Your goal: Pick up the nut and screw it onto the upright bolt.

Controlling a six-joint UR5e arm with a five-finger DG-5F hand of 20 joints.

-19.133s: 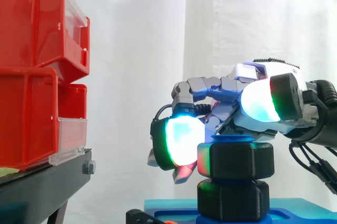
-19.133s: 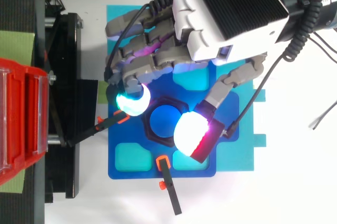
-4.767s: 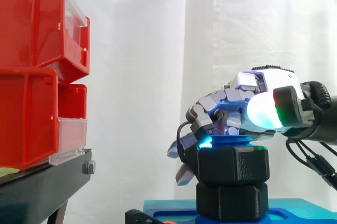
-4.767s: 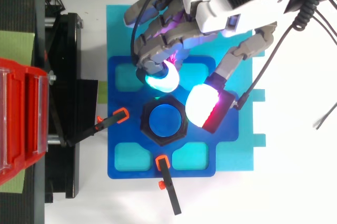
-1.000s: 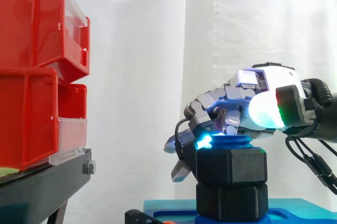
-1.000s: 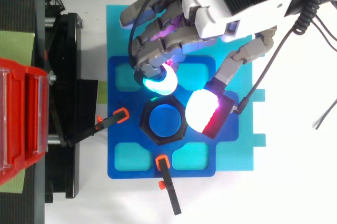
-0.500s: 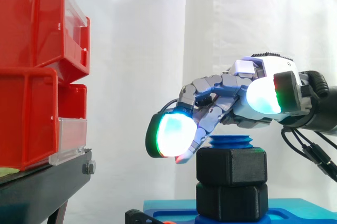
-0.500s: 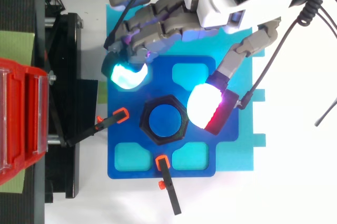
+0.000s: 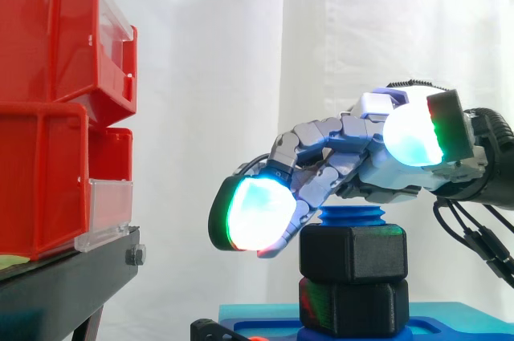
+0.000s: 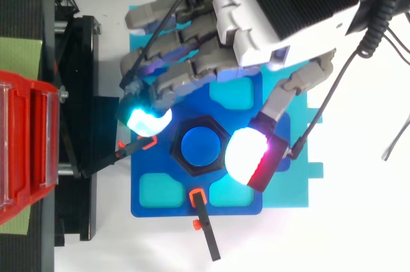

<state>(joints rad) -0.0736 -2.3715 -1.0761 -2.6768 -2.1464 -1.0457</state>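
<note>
A black hex nut [image 9: 353, 253] [image 10: 177, 150] sits threaded on the upright blue bolt [image 9: 353, 216] [image 10: 199, 146], just above a second black hex piece [image 9: 353, 306] at the bolt's foot. My hand [image 9: 385, 168] [image 10: 282, 9] comes in from the right and hovers over the bolt, open. Its fingers reach past the nut, with a cyan-green fingertip [image 9: 253, 213] [image 10: 147, 119] left of it. The thumb's white and red pad [image 10: 250, 158] [image 9: 414, 136] lies on the nut's other side. Neither pad touches the nut.
The bolt stands in a blue fixture plate [image 10: 150, 208] on a cyan mat [image 10: 301, 189]. Two black clamps with orange tips [image 10: 148, 142] [image 10: 198, 200] point at the bolt. Red bins [image 9: 56, 108] on a black stand [image 9: 64, 277] rise at the left.
A second ago the fingers were curled at the nut's top. They have straightened and spread, and the hand has shifted so that finger and thumb straddle the nut. The nut has stayed on the bolt.
</note>
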